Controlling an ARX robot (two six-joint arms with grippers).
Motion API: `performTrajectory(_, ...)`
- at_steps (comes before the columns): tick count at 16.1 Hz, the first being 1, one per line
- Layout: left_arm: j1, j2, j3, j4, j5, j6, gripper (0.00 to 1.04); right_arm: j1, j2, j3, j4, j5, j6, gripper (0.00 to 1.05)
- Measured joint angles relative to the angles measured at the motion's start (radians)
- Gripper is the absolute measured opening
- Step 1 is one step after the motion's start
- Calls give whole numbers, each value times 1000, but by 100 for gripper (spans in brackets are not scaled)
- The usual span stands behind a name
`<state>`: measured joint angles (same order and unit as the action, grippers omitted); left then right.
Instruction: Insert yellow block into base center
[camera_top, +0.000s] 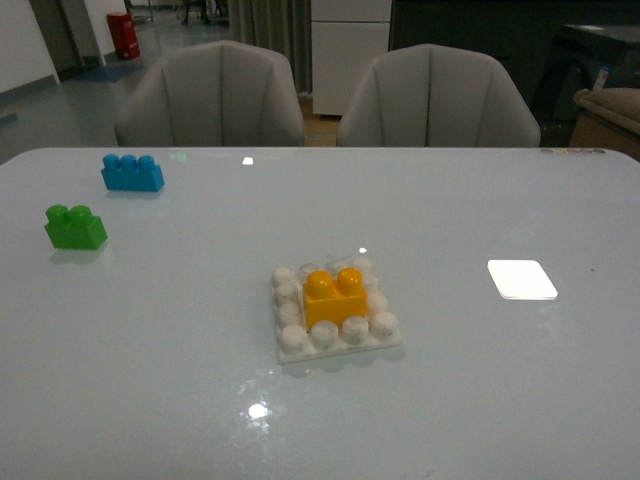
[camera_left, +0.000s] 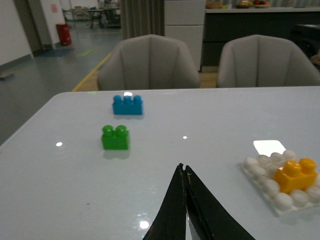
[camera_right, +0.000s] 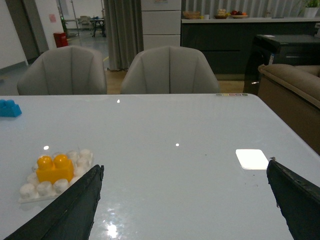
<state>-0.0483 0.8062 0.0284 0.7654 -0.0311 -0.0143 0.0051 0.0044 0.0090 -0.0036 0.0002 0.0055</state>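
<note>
The yellow block (camera_top: 335, 297) sits upright on the middle studs of the off-white base (camera_top: 296, 347), near the table's centre. It also shows in the left wrist view (camera_left: 295, 175) on the base (camera_left: 265, 181), and in the right wrist view (camera_right: 54, 168) on the base (camera_right: 35, 190). Neither gripper shows in the front view. My left gripper (camera_left: 183, 167) is shut and empty, over bare table well short of the base. My right gripper (camera_right: 185, 167) is wide open and empty, over bare table beside the base.
A green two-stud brick (camera_top: 75, 226) and a blue three-stud brick (camera_top: 132, 172) stand at the table's far left. A bright white flat rectangle (camera_top: 521, 279) shows on the table right of the base. Two grey chairs (camera_top: 210, 95) stand behind the far edge.
</note>
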Motion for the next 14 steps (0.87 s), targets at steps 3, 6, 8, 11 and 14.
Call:
performTrajectory(3,45,-153,-17,-134,31,0,2,0,0,0,0,0,0,98)
performTrajectory(6,46,-286,-18,-253,31,0,2,0,0,0,0,0,0,98)
performTrajectory(8,46,-366,-18,-329,31,0,2,0,0,0,0,0,0,98)
performTrajectory(11,46,-458,-18,-417,31,0,2,0,0,0,0,0,0,98)
performTrajectory(14,46,-534,-18,-491,31,0,2,0,0,0,0,0,0,98)
